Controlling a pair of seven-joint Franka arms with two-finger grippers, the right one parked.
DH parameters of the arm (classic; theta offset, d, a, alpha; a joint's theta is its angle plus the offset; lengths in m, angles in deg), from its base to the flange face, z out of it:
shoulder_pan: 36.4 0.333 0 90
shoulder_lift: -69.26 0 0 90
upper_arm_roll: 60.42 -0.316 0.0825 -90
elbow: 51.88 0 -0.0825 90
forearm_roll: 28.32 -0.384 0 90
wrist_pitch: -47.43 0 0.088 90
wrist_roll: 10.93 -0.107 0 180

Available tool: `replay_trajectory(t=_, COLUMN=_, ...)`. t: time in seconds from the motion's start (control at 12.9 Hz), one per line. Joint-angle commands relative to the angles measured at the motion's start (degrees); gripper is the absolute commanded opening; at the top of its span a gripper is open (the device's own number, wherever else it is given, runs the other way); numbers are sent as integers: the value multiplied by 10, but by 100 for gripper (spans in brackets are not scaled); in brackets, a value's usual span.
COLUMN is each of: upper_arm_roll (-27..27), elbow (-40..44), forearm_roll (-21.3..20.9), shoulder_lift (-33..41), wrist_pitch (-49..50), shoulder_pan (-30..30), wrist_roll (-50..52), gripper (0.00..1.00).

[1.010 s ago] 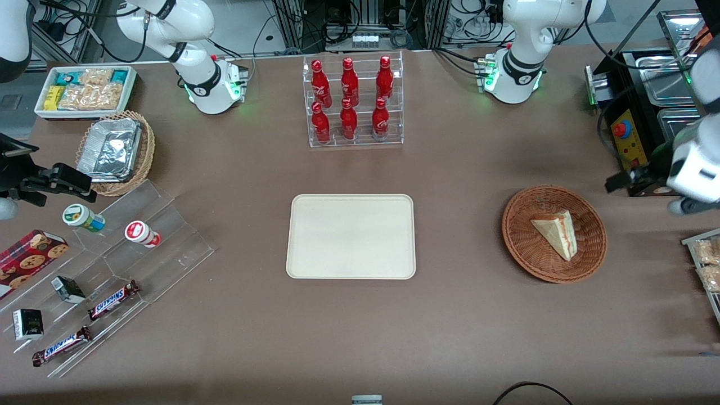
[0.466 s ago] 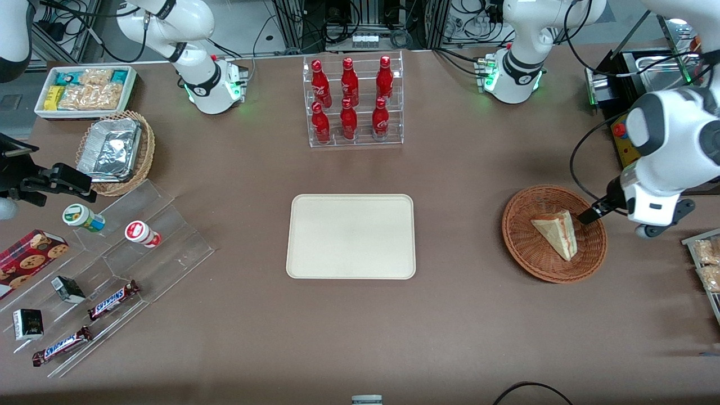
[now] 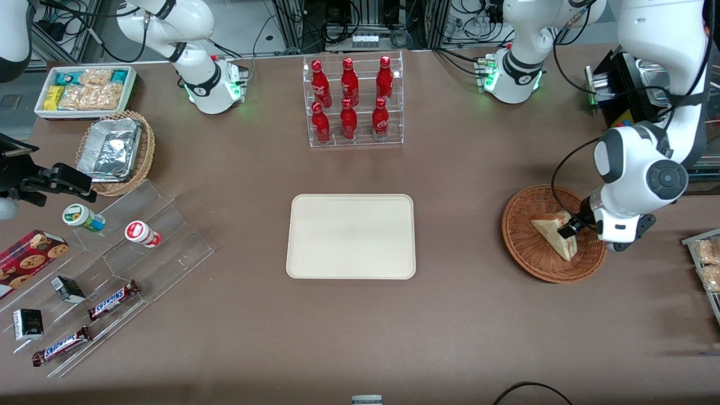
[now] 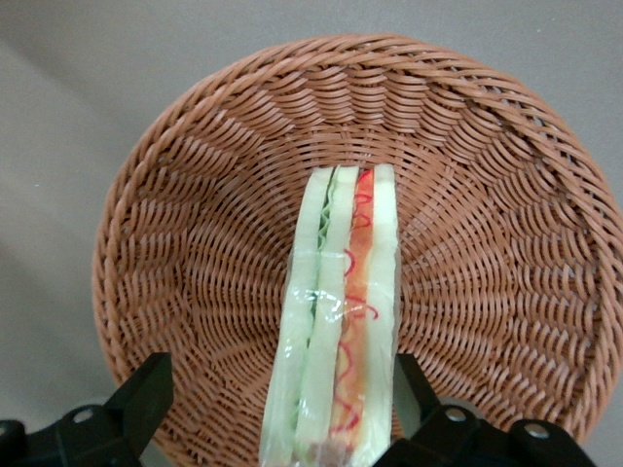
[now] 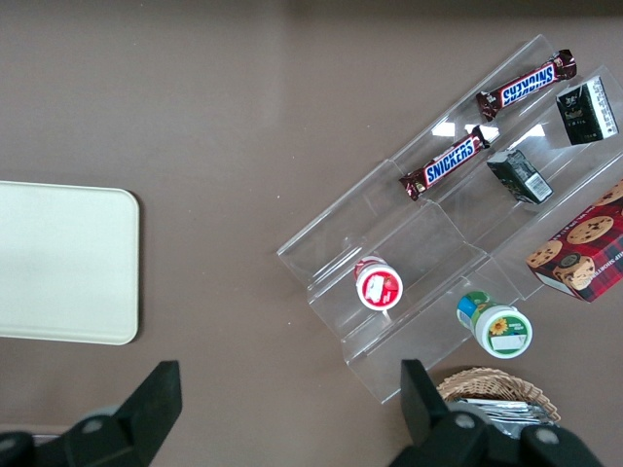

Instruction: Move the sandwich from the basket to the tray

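From the front: sandwich [image 3: 554, 235] lying in the round basket [image 3: 523, 253] toward the working arm's end of the table, so nothing moved yet; tray [image 3: 351, 236] bare at mid-table, well apart from the basket; gripper [image 3: 568, 227] over the wide end of the sandwich, whether at it or still above it not readable; judged to be the reach-and-grasp step, with the lift, the carry to the tray and the release all left to do; hidden here: the finger gap, covered by the arm's own wrist, and whether any contact is made; cut off at the frame edge toward the working arm: a rack of snack packets [image 3: 706, 264], only partly seen. From the left wrist: sandwich [image 4: 341, 321] standing on edge in the basket [image 4: 195, 243], cut face up with red, orange and green layers under a clear wrap; gripper [image 4: 277, 413] spread wide, one finger [image 4: 146, 394] well clear of the bread on one flank, the other just beside it on the other flank, nothing held; both fingertips in view, only the near end of the sandwich cut off at the frame edge; depth of the straddle not readable; touch between the closer finger and the wrap impossible to tell. From the right wrist: only a corner of the tray [image 5: 68, 263], nothing on that part; basket and sandwich out of sight there.
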Motion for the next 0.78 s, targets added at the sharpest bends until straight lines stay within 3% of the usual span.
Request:
replay_trajectory(t=0.0, upper_arm_roll=1, elbow=6, forearm_roll=-1, shoulder_lift=-13, wrist_pitch=-20, shoulder_pan=-7, wrist_roll=14, gripper=100)
replay_trajectory(t=0.47, upper_arm_roll=5, elbow=5, forearm_roll=0, shoulder_lift=-58, wrist_pitch=-54, shoulder_pan=-10, wrist_roll=15, gripper=99)
replay_trajectory(t=0.7, upper_arm_roll=6, elbow=6, forearm_roll=-1, shoulder_lift=-61, wrist_pitch=-52, shoulder_pan=-10, wrist_roll=14, gripper=83)
